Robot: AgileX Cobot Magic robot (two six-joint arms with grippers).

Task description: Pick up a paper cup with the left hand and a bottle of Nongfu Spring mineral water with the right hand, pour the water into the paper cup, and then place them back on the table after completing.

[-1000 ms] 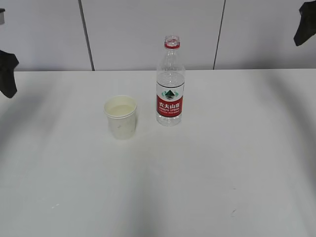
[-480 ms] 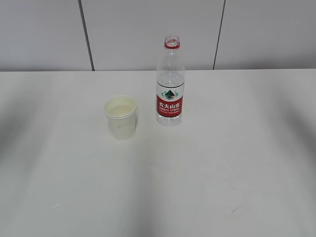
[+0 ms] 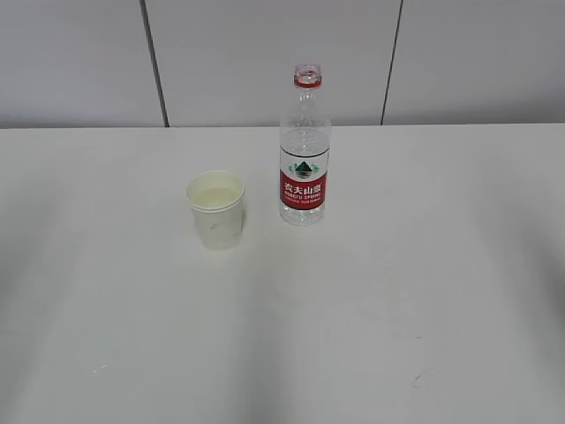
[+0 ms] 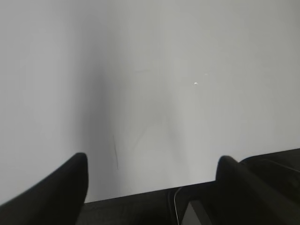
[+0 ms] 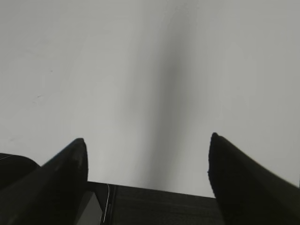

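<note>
The paper cup [image 3: 216, 209] stands upright on the table [image 3: 397, 291], and it looks like it has water inside. It is thin and soft, so a hard squeeze would crush it; I would hold it gently around the middle. Just to the right of the cup stands the bottle [image 3: 305, 146], close but not touching. It has no cap, and it still holds a lot of water, so it should have some weight. Its red label is a good place to grab. Far from the cup, the left hand [image 4: 152, 161] is spread wide with nothing in it. The right hand [image 5: 147, 143] is spread wide too.
</note>
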